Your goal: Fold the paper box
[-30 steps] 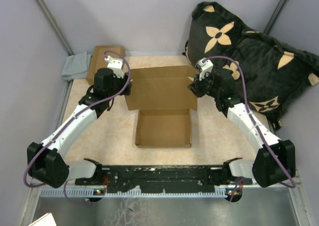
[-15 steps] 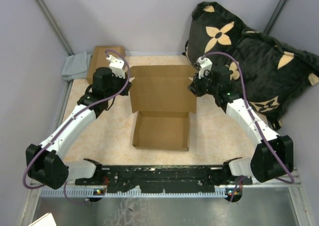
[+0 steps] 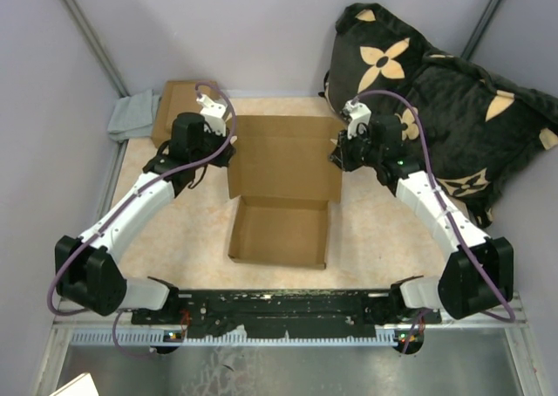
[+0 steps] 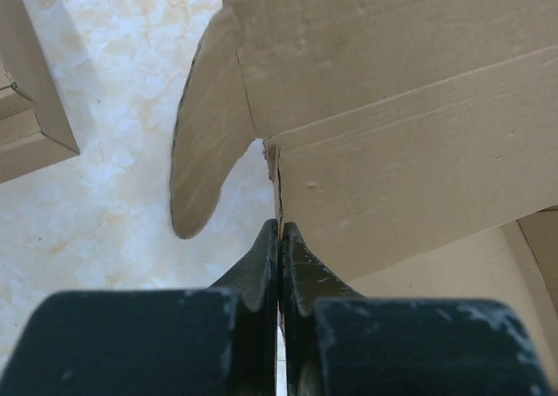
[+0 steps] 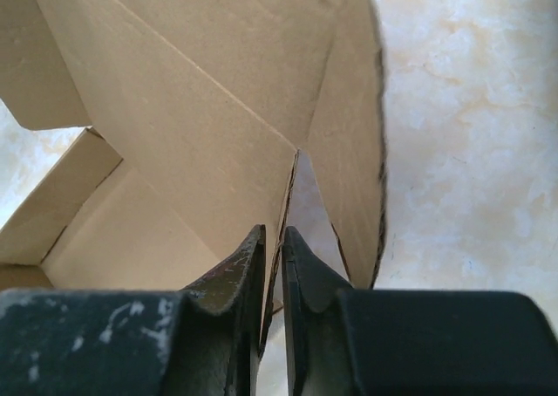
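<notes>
Left claw newly clamped on paper box lid's left edge, right claw slightly open around right edge

The paper box is plain brown corrugated cardboard, half folded. Its shallow tray sits open-topped on the tabletop, nearer the arm bases than both pincers. The lid panel rises from the tray's far wall and spans the gap between the left pincer and the right pincer. The left pinches one side edge of it; the right is loose around the other. A rounded side flap hangs just beyond the left pincer, and another bends outward beside the right one.
</notes>
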